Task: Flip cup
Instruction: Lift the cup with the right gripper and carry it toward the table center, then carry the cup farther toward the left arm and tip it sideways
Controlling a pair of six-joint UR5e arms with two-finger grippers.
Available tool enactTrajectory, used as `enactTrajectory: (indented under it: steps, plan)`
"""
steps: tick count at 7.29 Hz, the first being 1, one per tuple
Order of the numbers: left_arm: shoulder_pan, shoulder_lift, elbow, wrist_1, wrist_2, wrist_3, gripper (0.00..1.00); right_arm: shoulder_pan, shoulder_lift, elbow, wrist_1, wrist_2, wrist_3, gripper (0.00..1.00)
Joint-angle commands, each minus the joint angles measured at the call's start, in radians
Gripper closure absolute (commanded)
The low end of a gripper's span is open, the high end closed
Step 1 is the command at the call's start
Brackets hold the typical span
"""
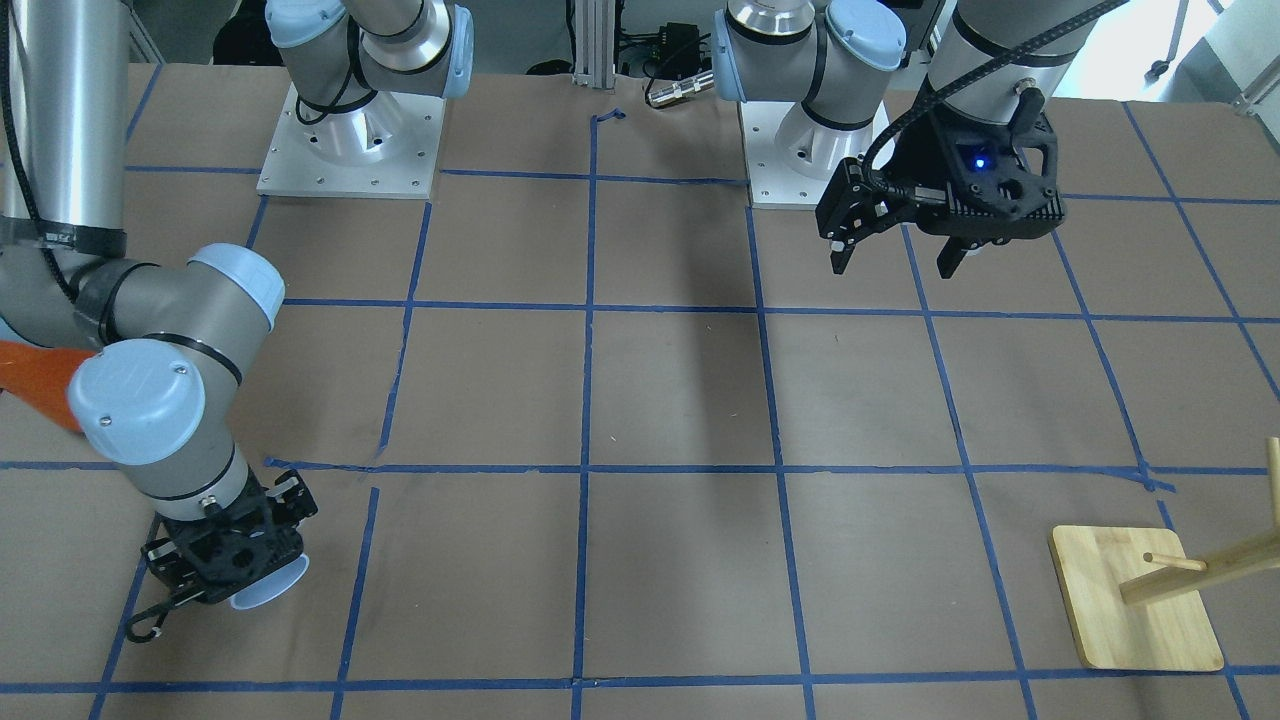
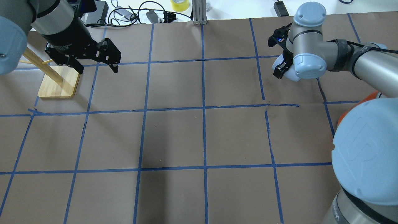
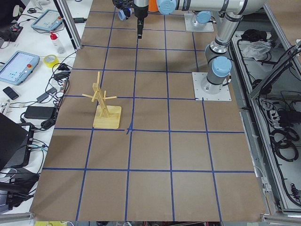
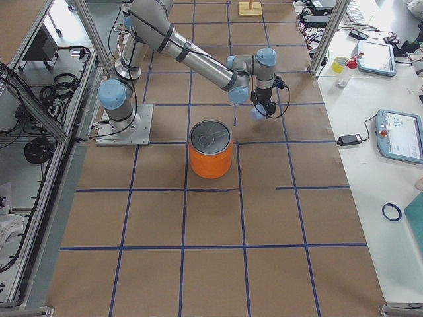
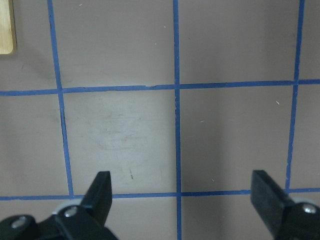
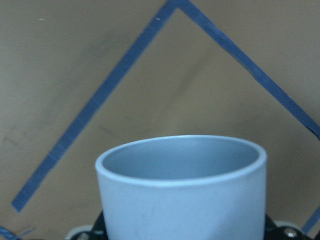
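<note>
The cup point(image 6: 182, 195) is a small pale blue tumbler held in my right gripper point(image 1: 240, 572). Its open mouth points towards the wrist camera, away from the brown table. In the front view the cup point(image 1: 278, 584) sticks out of the fingers, tilted, just above the table near the front edge. It also shows in the right side view point(image 4: 256, 113). My left gripper point(image 5: 182, 192) is open and empty. It hangs above the table far from the cup point(image 1: 900, 255), near its arm's base.
A big orange can point(image 4: 211, 148) with a silver lid stands on the table near my right arm, mostly hidden in the front view point(image 1: 35, 385). A wooden peg stand point(image 1: 1135, 595) stands at my left, near the table's far edge.
</note>
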Motion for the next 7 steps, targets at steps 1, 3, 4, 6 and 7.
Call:
enactTrajectory:
  steps: [1,3,4,6,7]
  plan:
    - [0.000,0.000,0.002,0.000,0.002,0.000,0.00,0.107,-0.010,-0.009,0.030,-0.005,-0.091,1.00]
    - [0.000,0.000,0.002,0.000,0.000,-0.002,0.00,0.174,-0.012,-0.017,0.004,-0.004,-0.367,1.00]
    - [0.000,0.000,0.002,0.002,0.000,-0.002,0.00,0.238,0.005,-0.023,0.001,-0.005,-0.434,1.00]
    - [0.002,0.002,0.002,0.002,-0.002,-0.002,0.00,0.326,0.069,-0.062,-0.054,0.002,-0.471,1.00]
    - [0.002,0.003,0.002,0.000,0.000,-0.002,0.00,0.384,0.106,-0.104,-0.130,0.008,-0.468,1.00]
